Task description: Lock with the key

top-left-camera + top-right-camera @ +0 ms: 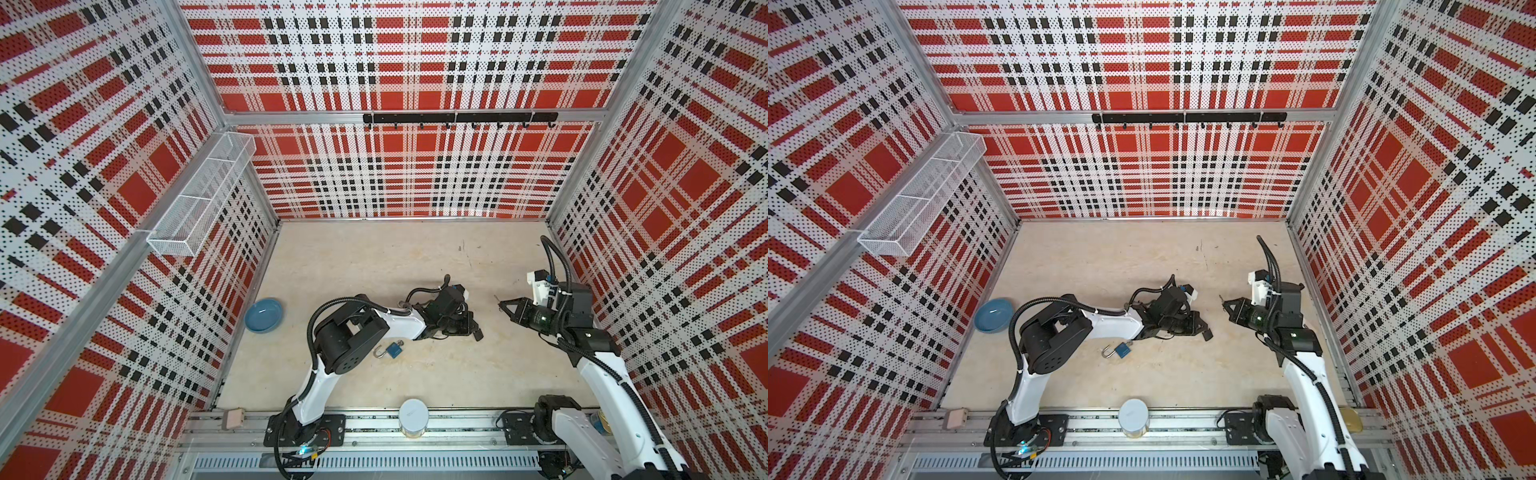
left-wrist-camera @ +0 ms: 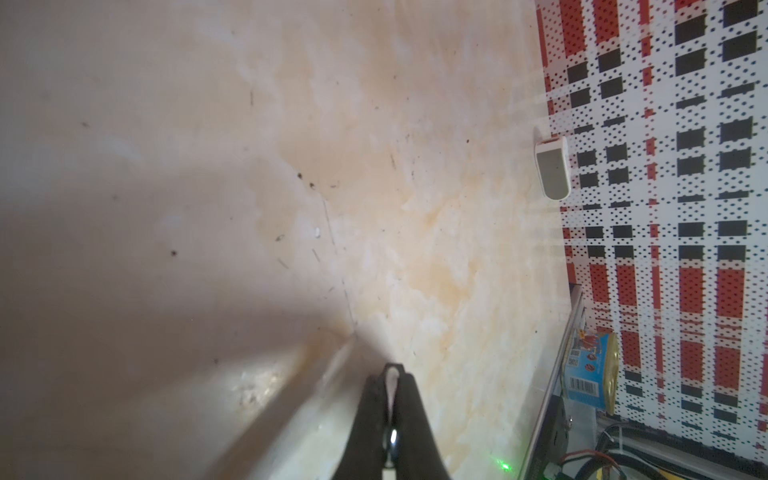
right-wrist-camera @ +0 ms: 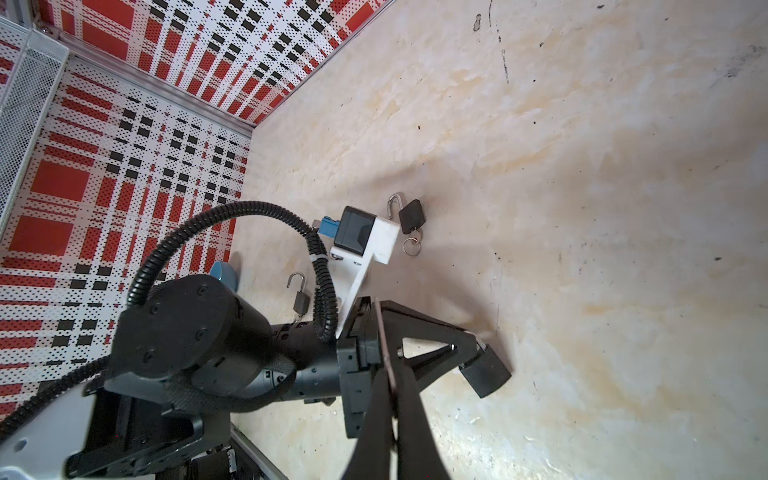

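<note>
Metal key (image 1: 497, 297) nipped in shut right gripper (image 1: 503, 306), long axis slanting far-left, tip toward left gripper (image 3: 471, 335). Pinched shut there on black padlock (image 3: 485, 372), near middle of table (image 1: 374, 266). Blue padlock (image 1: 393, 349) lying apart, beside left arm.

bright, soft shadows, bowed edges; left tool (image 2: 391, 374) blurred.

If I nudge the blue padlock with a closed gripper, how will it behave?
The blue padlock lies flat on the table, so it would probably slide, not roll. Its shackle stands open, so it may swivel when caught. The compact, metal-looking body is likely rigid and heavy for its size.
</note>
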Robot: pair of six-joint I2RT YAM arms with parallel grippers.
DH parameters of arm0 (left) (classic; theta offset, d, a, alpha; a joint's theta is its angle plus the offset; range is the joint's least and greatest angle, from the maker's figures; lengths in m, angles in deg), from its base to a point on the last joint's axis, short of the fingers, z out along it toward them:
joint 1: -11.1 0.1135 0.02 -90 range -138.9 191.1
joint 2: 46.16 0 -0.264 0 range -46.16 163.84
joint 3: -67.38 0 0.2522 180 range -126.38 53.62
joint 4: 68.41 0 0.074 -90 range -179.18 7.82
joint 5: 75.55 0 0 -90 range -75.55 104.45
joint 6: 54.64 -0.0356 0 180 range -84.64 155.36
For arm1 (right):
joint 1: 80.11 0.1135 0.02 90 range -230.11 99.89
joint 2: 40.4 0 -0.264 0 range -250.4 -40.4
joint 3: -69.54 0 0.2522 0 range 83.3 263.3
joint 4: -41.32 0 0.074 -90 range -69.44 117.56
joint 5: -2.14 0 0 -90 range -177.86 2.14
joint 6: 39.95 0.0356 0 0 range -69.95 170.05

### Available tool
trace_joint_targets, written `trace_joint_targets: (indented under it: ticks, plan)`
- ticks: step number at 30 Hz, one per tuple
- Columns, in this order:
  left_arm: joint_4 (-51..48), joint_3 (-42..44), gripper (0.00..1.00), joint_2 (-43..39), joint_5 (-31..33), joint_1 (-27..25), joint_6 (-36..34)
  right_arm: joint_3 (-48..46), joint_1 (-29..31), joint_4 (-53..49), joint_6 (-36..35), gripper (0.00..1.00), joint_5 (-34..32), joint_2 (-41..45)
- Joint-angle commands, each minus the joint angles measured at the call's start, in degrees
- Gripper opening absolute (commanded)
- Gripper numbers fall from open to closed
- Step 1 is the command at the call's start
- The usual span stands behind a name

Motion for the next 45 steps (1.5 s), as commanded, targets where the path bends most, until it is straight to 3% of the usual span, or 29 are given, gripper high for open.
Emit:
trace_joint_targets:
  ticks: [1, 5, 11, 16, 25, 30, 34, 45]
  plan:
    - [0.5, -1.7, 0.00, 0.8, 1.3, -0.3, 1.1, 0.1, -0.1, 2.3, -0.2, 0.00, 0.6, -0.5]
    - [0.3, -1.1, 0.04, 0.8, 2.3, -0.3, 1.3, -0.8, -0.1, 1.8, -0.9, 0.00, 0.5, -0.6]
    - [-1.1, -0.9, 0.32, 0.3, 3.7, -0.2, 0.4, -2.2, -0.1, 1.3, -1.1, 0.00, -0.1, -1.2]
    - [-2.9, -1.8, 0.42, -0.3, 4.7, 0.0, -0.7, -2.7, -0.1, 1.0, -1.4, 0.00, -1.3, -1.2]
    - [-6.9, -1.5, 0.46, -5.0, 10.0, 1.1, -3.1, -3.7, 0.6, 0.4, -3.8, 0.00, -4.4, -2.7]
    - [-7.1, 0.0, 0.45, -9.3, 11.7, 1.9, -3.6, -3.2, 5.0, 0.6, -4.7, 0.00, -8.4, -5.5]
    - [-7.1, 2.3, 0.45, -14.3, 13.3, 2.8, -3.9, -2.9, 8.8, 1.9, -5.2, 0.00, -11.1, -9.0]
    - [-4.1, 13.5, 0.48, -32.0, 18.7, 5.7, -10.3, -5.6, 10.1, 7.2, -5.4, 0.00, -12.8, -16.6]
